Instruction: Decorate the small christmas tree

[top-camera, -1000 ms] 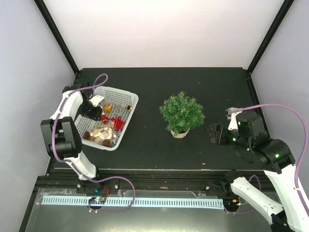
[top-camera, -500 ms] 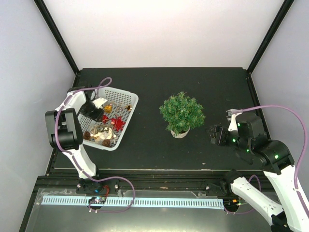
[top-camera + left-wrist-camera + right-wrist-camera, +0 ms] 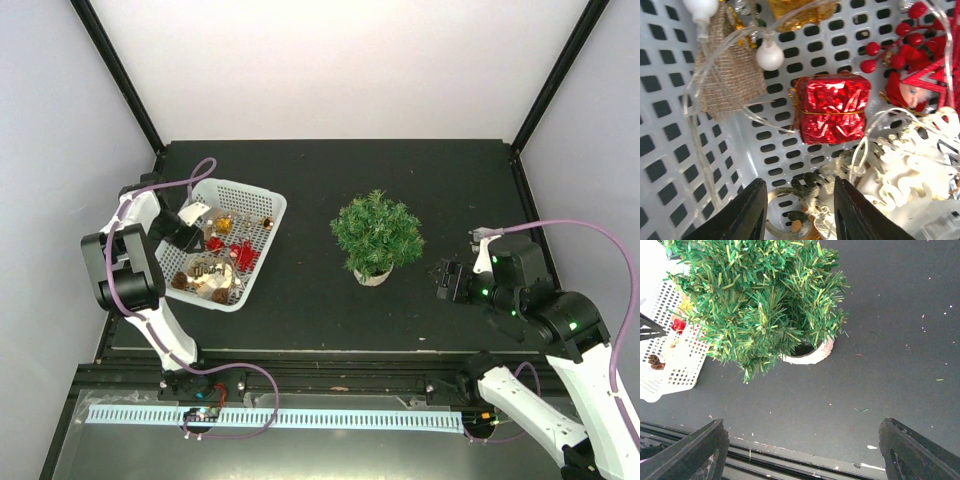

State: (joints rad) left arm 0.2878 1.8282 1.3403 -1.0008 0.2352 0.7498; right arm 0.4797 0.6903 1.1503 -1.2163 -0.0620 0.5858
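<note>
Looking down on the black tabletop point(image 3: 320, 310), finding the white basket point(image 3: 246, 187) of ornaments at left and the small christmas tree point(image 3: 377, 233) standing upright at centre, well apart. Hovering the right gripper point(image 3: 446, 278) near the tree, fingers point(image 3: 695, 450) spread wide, grasping nothing. Poising the left gripper point(image 3: 800, 200) inside the basket, fingers point(image 3: 747, 212) parted over a gold ornament point(image 3: 807, 222), just below a red gift box point(image 3: 831, 109)

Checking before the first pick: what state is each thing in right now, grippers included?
small christmas tree: upright, nothing hung on it.
white basket: holding ornaments.
red gift box ornament: lying loose in the basket.
left gripper: down in the basket, jaws apart, nothing gripped.
right gripper: wide open, empty, beside the tree.
</note>
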